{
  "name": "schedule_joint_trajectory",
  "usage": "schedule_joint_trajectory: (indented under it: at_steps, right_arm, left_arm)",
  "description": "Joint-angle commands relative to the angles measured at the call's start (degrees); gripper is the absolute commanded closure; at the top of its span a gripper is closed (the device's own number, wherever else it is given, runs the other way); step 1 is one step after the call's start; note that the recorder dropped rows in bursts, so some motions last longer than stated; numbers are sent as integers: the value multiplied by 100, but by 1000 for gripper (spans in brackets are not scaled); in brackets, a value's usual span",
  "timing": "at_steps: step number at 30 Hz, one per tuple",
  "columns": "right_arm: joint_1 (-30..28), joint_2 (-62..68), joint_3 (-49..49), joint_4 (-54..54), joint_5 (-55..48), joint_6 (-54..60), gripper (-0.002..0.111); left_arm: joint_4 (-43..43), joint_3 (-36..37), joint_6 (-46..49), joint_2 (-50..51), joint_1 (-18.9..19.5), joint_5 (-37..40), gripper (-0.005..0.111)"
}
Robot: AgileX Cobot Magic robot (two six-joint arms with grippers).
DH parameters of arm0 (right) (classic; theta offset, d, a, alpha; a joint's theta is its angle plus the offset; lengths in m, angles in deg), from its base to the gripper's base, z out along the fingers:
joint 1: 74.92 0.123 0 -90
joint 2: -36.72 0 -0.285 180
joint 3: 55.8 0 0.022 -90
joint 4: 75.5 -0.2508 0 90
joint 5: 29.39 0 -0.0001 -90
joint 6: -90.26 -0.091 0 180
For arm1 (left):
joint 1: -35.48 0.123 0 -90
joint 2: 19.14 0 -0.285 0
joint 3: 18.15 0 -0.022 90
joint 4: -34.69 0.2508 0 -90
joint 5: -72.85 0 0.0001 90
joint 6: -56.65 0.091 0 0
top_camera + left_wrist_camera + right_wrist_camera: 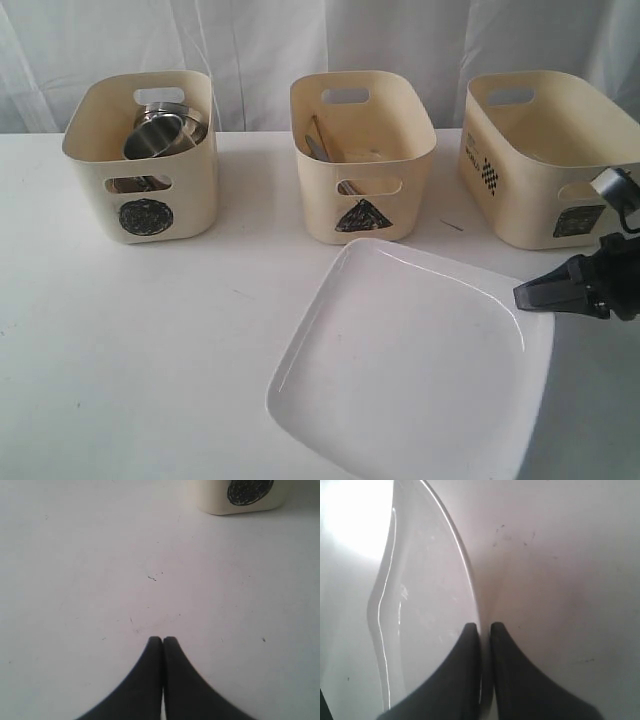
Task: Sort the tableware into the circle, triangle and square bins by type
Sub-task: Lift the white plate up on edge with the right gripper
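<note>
While the right gripper (484,626) pinches the plate (400,380) at its rim, open white table (130,350) stretches left of the plate; left gripper (163,639) closed.

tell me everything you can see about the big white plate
The white plate is large and squarish with rounded corners and a raised rim, glossy like glazed ceramic, and empty. It is held at a tilt over the white table in front of the triangle bin and square bin, touching neither. The right gripper straddles its rim on the exterior view's right, one finger inside and one outside, seemingly pinching it. It does not lie flat: its right edge is lifted.
</note>
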Motion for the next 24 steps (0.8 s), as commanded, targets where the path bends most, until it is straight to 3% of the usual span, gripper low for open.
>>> schedule_joint_trajectory:
  at_steps: [1, 7, 24]
  right_arm:
    - [4, -30, -13, -252, -238, -2, 108]
    - [4, -30, -13, -740, -778, 44, 108]
    - [4, -812, 8, -1725, -778, -431, 108]
  left_arm:
    - [-16, 16, -53, -26, 0, 8, 107]
    - [-16, 16, -53, -26, 0, 8, 107]
    - [-16, 16, -53, -26, 0, 8, 107]
